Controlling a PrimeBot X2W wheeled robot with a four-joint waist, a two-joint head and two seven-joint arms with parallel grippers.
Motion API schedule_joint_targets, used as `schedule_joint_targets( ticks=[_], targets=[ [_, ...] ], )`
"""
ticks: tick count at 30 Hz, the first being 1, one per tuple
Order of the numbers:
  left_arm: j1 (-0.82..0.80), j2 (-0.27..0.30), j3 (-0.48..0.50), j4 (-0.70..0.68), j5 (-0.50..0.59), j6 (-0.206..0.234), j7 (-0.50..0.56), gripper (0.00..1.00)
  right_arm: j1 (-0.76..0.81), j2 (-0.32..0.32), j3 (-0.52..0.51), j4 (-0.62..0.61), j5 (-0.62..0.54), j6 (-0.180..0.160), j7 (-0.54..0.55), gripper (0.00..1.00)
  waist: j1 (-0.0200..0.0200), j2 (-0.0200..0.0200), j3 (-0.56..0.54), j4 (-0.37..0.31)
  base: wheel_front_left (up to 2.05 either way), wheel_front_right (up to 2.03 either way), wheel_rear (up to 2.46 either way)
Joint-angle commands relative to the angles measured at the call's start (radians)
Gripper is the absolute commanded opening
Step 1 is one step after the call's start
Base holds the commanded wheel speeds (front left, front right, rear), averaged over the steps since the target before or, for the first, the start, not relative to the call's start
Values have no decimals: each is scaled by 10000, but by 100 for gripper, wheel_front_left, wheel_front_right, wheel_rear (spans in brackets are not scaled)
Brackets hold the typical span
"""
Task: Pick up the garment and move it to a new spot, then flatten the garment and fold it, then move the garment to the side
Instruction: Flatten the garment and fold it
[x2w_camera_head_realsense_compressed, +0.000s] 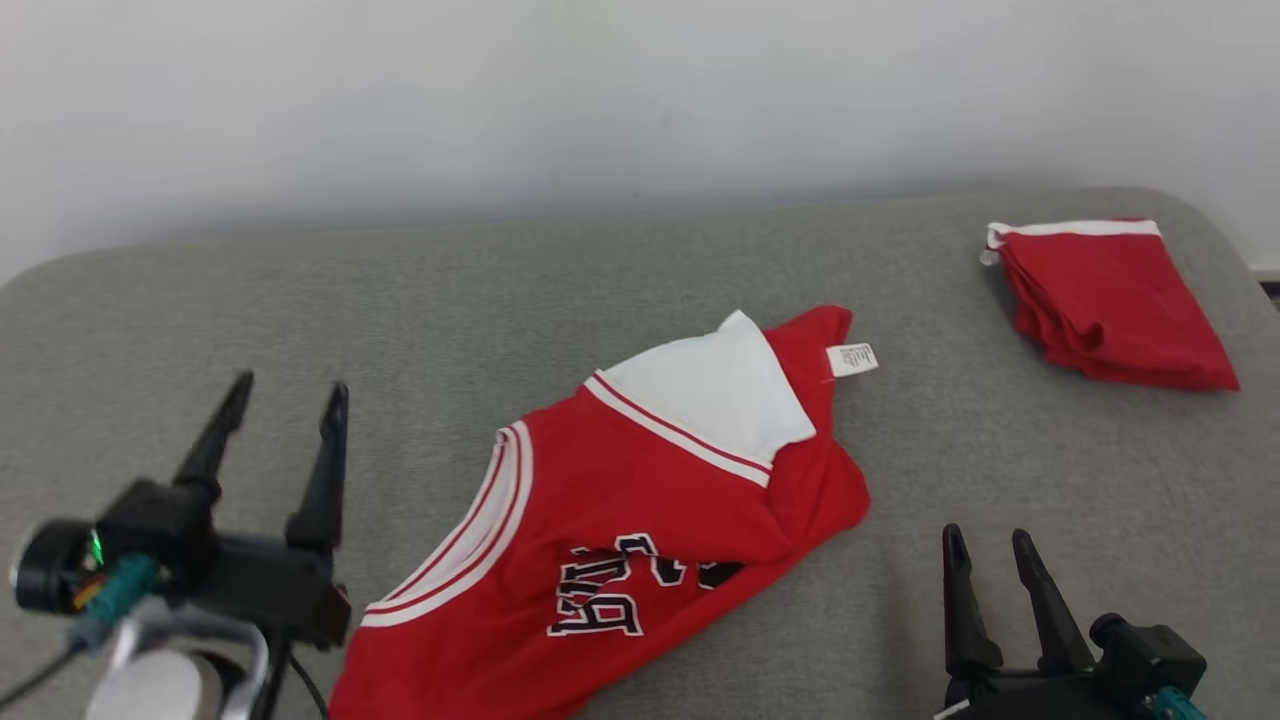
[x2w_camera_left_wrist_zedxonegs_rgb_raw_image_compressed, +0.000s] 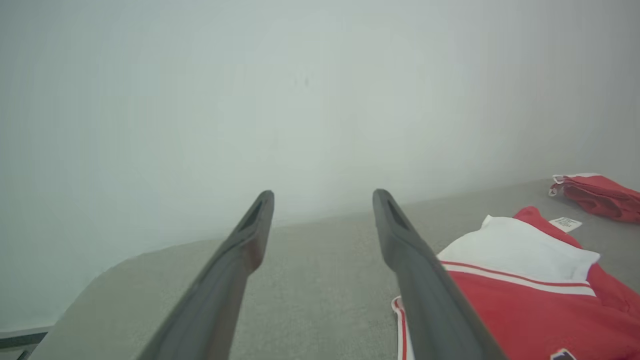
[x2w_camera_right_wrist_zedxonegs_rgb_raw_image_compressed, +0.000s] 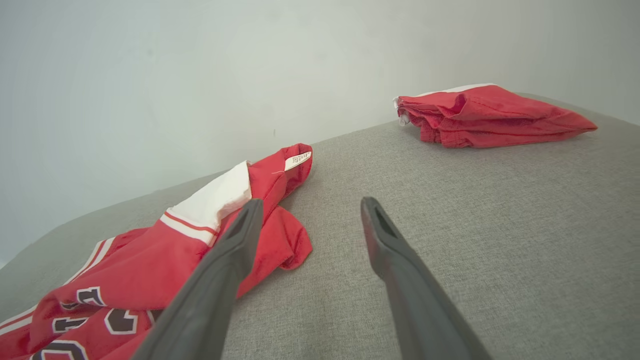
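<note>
While the crumpled red-and-white basketball jersey (x2w_camera_head_realsense_compressed: 640, 500) lies mid-way across the grey fabric cushion (x2w_camera_head_realsense_compressed: 600, 270), the left gripper (x2w_camera_head_realsense_compressed: 290, 385) and right gripper (x2w_camera_head_realsense_compressed: 985, 533) hover on either side of the jersey, spread and empty; seemingly flanking it for flattening.

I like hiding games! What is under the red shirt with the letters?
The red shirt lies on the grey cushion, which shows around it. Whatever is directly beneath is covered by the cloth.

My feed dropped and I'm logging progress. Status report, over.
Open and empty: left end effector, right end effector. The red jersey lies crumpled on the grey fabric surface, unfolded. One folded red garment far right, apart from it.
</note>
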Motion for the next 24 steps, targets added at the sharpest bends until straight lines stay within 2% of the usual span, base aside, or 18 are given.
schedule_joint_targets(
  ticks=[1,7,16,24],
  targets=[
    [-509,200,18,52,-20,-156,232,100,-154,22,29,-18,96,-26,-43,100,0,0,528,-748,0,0,0],
    [-1751,618,132,545,-432,-717,1035,100,-511,30,142,34,321,-26,-43,100,0,0,1144,-1633,0,0,0],
    [-2789,882,-323,1847,-799,-1207,1833,100,-939,30,389,67,686,-26,-43,100,0,0,1890,-2552,0,0,0],
    [-2934,1059,-925,2951,-1195,-1415,2538,100,-1036,28,466,130,808,-26,-43,100,0,0,2129,-2848,0,0,0]
  ],
)
